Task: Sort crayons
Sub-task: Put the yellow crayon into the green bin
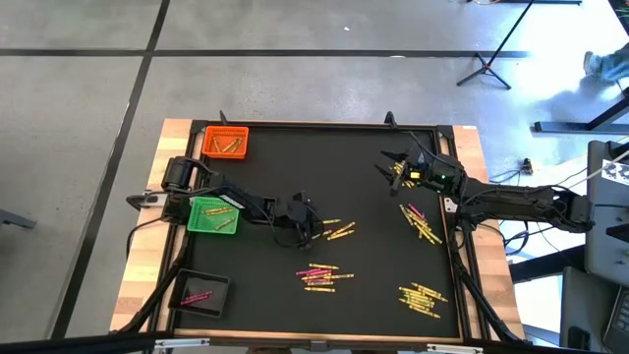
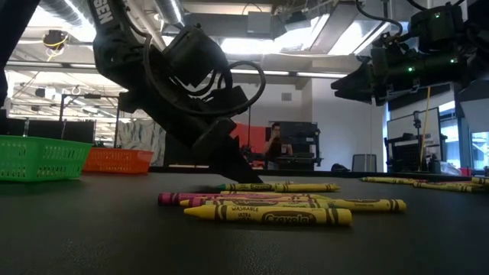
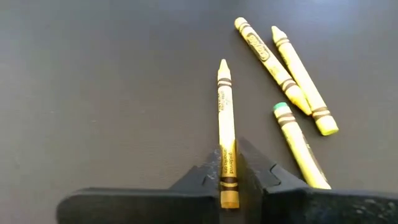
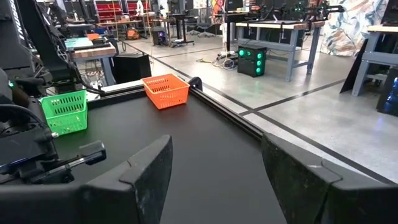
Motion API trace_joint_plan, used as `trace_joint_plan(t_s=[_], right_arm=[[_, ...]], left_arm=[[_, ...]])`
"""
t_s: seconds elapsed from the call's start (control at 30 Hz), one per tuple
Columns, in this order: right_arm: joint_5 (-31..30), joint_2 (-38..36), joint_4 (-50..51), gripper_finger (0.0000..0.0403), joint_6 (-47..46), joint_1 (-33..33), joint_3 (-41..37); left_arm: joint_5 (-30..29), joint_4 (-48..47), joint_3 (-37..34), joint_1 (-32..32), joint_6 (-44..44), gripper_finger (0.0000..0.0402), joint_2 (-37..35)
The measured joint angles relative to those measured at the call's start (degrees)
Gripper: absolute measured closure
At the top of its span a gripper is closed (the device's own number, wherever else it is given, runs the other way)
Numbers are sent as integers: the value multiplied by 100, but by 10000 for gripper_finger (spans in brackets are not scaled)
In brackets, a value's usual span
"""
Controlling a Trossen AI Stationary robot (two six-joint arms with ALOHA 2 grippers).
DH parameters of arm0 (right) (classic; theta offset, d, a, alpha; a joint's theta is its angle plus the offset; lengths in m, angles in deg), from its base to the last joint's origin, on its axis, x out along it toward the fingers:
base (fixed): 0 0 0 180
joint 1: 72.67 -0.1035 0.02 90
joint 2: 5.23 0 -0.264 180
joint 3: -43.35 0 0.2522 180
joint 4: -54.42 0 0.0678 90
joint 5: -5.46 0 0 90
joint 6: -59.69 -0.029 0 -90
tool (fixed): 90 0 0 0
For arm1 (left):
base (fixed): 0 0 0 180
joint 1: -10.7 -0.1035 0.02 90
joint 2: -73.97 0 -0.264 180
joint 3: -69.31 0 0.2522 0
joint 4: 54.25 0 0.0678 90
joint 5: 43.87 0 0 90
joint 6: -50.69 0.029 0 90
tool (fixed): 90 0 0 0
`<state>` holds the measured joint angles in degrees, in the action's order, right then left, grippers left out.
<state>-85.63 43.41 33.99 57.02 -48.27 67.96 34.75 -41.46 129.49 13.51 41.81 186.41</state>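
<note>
Crayons: loose groups on the black mat. 1 small group (image 1: 339, 232) centre of high view, just right of the left gripper; 1 pile (image 1: 322, 276) lower centre; 1 group (image 1: 421, 224) right of centre; 1 group (image 1: 421, 299) lower right.
Held crayon (image 3: 226, 135): yellow, pinched betw. the left gripper's fingers near its blunt end, tip pointing away, lying along the mat.
Neighbours: 3 more yellowish crayons (image 3: 292, 93) near it in left wrist view, not touching it.
Left gripper (image 1: 298, 224): centre of high view, low at the mat, closed on the yellow crayon.
Right gripper (image 1: 391, 165): upper right of high view, raised above the mat, fingers spread wide apart, nothing betw. them.
Trays: orange tray (image 1: 225, 142) upper left w/ a few crayons; green tray (image 1: 213, 215) left of centre; black tray (image 1: 200, 293) lower left w/ pink crayons.
Mat (image 1: 295, 177): black, inside wooden table edge (image 1: 147, 236).
Background: person (image 2: 273, 141) far behind table in low view.
</note>
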Motion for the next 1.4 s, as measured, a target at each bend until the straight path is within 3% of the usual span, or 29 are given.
trace_joint_plan(t_s=[0.4,0.67,1.03,1.4], right_arm=[[-4,0,-36,157,-2,0,0],[-2,0,-37,157,-2,0,2],[21,0,-25,157,-116,0,2],[8,0,-39,157,-148,0,2]], left_arm=[[-71,-117,139,55,28,387,-71],[-195,-1024,141,100,48,386,-1008],[-404,-3343,146,223,-53,385,-2915],[-1,-6710,146,762,-1336,385,-4449]])
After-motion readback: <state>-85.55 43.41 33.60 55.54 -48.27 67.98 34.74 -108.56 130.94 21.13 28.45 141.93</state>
